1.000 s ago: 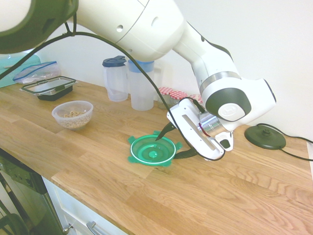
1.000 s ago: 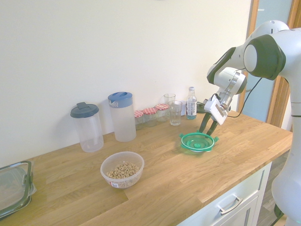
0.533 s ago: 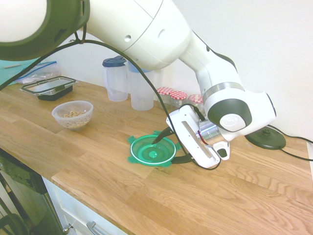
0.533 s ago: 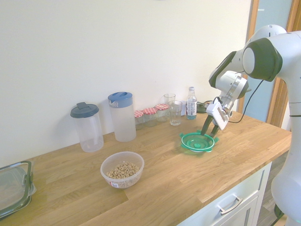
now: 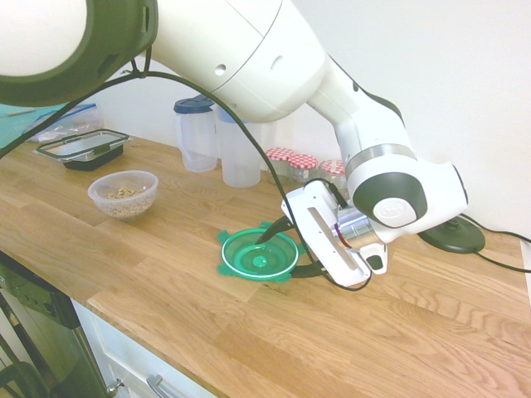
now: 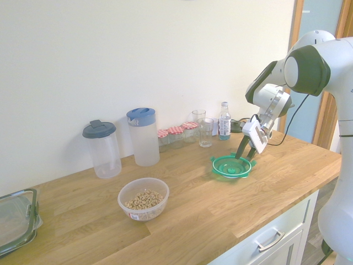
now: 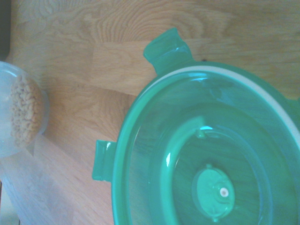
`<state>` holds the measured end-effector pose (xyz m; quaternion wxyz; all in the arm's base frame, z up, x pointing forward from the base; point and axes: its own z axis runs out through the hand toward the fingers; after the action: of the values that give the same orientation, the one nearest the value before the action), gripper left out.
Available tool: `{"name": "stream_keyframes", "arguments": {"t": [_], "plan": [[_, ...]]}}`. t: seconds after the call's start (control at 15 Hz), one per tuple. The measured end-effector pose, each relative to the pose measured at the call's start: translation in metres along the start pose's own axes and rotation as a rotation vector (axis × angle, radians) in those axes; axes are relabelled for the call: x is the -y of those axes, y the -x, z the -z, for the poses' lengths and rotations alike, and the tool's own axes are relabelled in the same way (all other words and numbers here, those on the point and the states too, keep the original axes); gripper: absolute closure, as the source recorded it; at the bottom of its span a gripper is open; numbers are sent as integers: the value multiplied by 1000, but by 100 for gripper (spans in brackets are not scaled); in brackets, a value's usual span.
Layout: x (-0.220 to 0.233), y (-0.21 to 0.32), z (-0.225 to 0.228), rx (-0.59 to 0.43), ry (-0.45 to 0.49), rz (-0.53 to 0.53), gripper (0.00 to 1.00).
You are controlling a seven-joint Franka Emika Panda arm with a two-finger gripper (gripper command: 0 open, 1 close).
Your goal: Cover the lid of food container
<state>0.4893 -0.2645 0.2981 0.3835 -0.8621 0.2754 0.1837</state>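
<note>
The round green plastic lid (image 5: 259, 254) with small clip tabs lies upside down on the wooden countertop (image 5: 398, 332), and the white arm's gripper (image 5: 289, 247) stands with its two dark fingers spread wide, one inside the lid's rim and one just outside it. Well apart from the lid along the counter stands the small round translucent bowl of beige cereal (image 5: 124, 193), uncovered. Behind the lid, near the wall, are two clear pitchers with blue lids (image 6: 143, 136).
</note>
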Motion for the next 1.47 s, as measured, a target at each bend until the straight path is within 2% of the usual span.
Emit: {"name": "stream_keyframes", "arguments": {"t": [0.53, 1.2, 1.47], "plan": [[-2, -5, -16, 18, 1, 17, 100], [-2, -7, -22, -9, 17, 35, 100], [19, 2, -10, -79, 66, 19, 100]]}}
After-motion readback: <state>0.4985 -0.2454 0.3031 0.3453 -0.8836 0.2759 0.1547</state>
